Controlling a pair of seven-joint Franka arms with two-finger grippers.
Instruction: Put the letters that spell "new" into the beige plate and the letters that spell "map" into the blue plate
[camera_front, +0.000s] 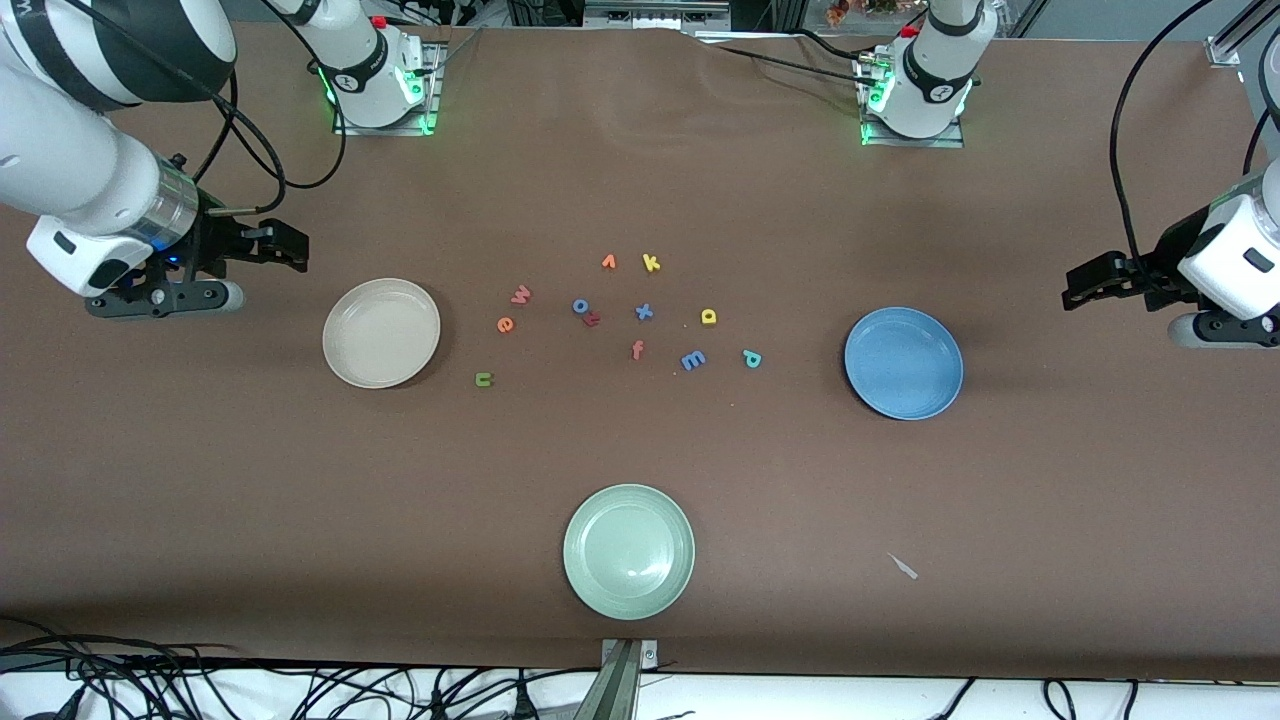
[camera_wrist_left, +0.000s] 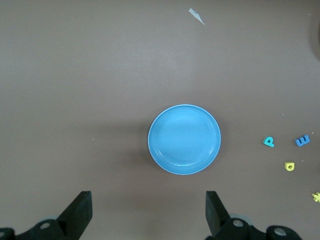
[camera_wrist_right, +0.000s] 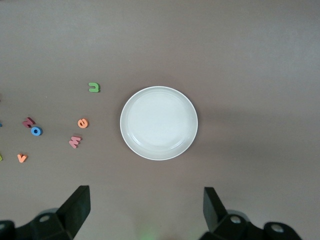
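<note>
Both arms are waiting with nothing held: the right gripper (camera_wrist_right: 142, 212) is hovering with fingers spread beside the beige plate (camera_front: 381, 333), the left gripper (camera_wrist_left: 148, 215) likewise beside the blue plate (camera_front: 903, 363), and the letters (camera_front: 620, 318) are lying scattered on the table between the plates

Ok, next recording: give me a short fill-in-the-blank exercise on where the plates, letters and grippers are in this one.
1. The plate nearest the front camera is pale ____.
2. The beige plate holds ____ letters.
3. The teal p lies on the table between the blue m and the ____ plate.
4. The left gripper and the right gripper both have their fingers ____.

Missing words: green; no; blue; open
</note>
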